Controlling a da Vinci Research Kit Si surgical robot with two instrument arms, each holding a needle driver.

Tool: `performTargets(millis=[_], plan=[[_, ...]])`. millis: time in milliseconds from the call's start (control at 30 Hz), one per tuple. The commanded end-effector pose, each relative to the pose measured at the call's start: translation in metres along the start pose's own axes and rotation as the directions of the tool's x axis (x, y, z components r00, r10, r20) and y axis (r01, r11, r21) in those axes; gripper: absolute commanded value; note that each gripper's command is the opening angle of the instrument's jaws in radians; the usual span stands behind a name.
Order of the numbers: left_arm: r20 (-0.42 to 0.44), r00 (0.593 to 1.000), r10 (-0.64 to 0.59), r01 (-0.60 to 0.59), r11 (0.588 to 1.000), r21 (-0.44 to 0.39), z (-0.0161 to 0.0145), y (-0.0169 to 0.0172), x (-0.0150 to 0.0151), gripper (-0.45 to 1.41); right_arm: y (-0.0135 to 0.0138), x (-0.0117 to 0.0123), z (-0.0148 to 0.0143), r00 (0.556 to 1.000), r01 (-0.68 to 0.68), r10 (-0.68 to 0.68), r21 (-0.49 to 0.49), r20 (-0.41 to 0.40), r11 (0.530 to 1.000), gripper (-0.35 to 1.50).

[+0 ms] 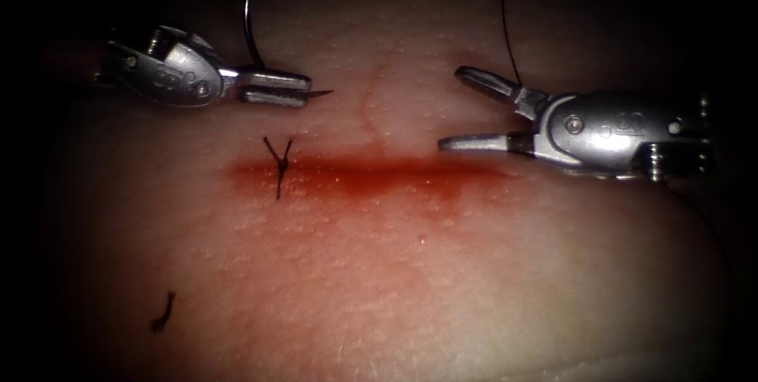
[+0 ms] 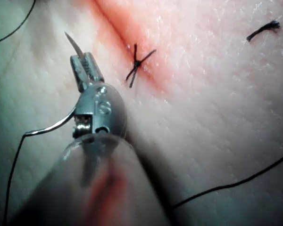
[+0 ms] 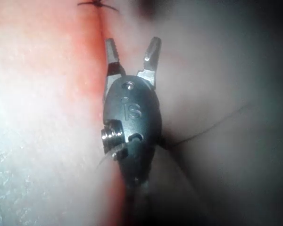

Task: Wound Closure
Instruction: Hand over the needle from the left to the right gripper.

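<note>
Red fluid [image 1: 371, 173] is seen along the cut [image 1: 395, 167] in the tissue [image 1: 410, 271] in the endoscope view. Across the cut's left end a knotted stitch [image 1: 279, 165] is tied. Above and left of the cut, the left tool [image 1: 276, 88] is closed on the needle [image 1: 251, 27] near its point, which juts past the jaws; the needle is held clear of the tissue. At the cut's right end the right tool [image 1: 452, 110] is spread wide and holds nothing. A cut end of thread [image 1: 163, 312] lies well below the cut.

From the left wrist view, the needle [image 2: 74, 43] is clamped in the left tool [image 2: 86, 68] beside the stitch [image 2: 137, 63], and thread [image 2: 226, 186] trails over the tissue.

From the right wrist view, the right tool [image 3: 132, 54] is parted over the cut [image 3: 96, 70].
</note>
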Motion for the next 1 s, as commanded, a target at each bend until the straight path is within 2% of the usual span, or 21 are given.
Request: performTargets(millis=[33,67,100,167,200,267,333,400,533,567,633,767,1000], plan=[[-0.012,1.000,0.019,-0.019,1.000,0.000,0.0008,-0.0002,-0.0002,-0.45,0.0003,-0.0005,0.0011,1.000,-0.025,0.025,0.017,-0.011,1.000,0.51],[-0.020,0.999,0.028,-0.028,1.000,-0.001,0.0009,-0.0001,0.0000,-0.45,0.0005,-0.0006,0.0012,0.999,-0.049,0.049,0.034,-0.023,0.998,0.51],[-0.037,0.996,0.084,-0.084,0.996,-0.001,0.0013,0.0000,0.0006,-0.45,0.0007,-0.0007,0.0014,0.995,-0.095,0.096,0.051,-0.027,0.994,0.46],[-0.048,0.989,0.137,-0.137,0.991,0.001,0.0017,0.0002,0.0009,-0.45,0.0010,-0.0008,0.0015,0.988,-0.147,0.149,0.062,-0.029,0.987,0.12],[-0.053,0.986,0.159,-0.159,0.987,0.002,0.0019,0.0003,0.0010,-0.45,0.0010,-0.0008,0.0015,0.985,-0.170,0.172,0.063,-0.027,0.983,0.10],[-0.064,0.982,0.179,-0.179,0.984,0.004,0.0024,0.0005,0.0011,-0.45,0.0011,-0.0008,0.0015,0.966,-0.257,0.259,0.062,-0.017,0.964,0.22],[-0.075,0.975,0.210,-0.210,0.978,0.006,0.0028,0.0007,0.0011,-0.45,0.0011,-0.0008,0.0015,0.943,-0.331,0.332,0.065,-0.009,0.941,0.24],[-0.094,0.961,0.258,-0.259,0.966,0.011,0.0032,0.0008,0.0013,-0.45,0.0012,-0.0008,0.0016,0.905,-0.424,0.425,0.074,0.001,0.902,0.32],[-0.142,0.935,0.326,-0.326,0.945,0.022,0.0036,0.0010,0.0016,-0.45,0.0014,-0.0008,0.0019,0.854,-0.517,0.520,0.119,0.009,0.848,0.79],[-0.168,0.924,0.344,-0.344,0.938,0.028,0.0039,0.0011,0.0018,-0.45,0.0015,-0.0008,0.0023,0.820,-0.566,0.572,0.144,-0.001,0.812,0.93],[-0.187,0.915,0.356,-0.357,0.934,0.030,0.0042,0.0012,0.0019,-0.45,0.0016,-0.0008,0.0026,0.791,-0.602,0.612,0.171,-0.009,0.780,0.96],[-0.234,0.886,0.400,-0.406,0.914,0.026,0.0050,0.0015,0.0024,-0.45,0.0014,-0.0006,0.0039,0.765,-0.625,0.643,0.229,-0.006,0.746,1.09],[-0.282,0.842,0.461,-0.466,0.883,0.053,0.0055,0.0013,0.0044,-0.45,0.0007,-0.0002,0.0055,0.748,-0.639,0.663,0.271,0.002,0.720,1.09]])
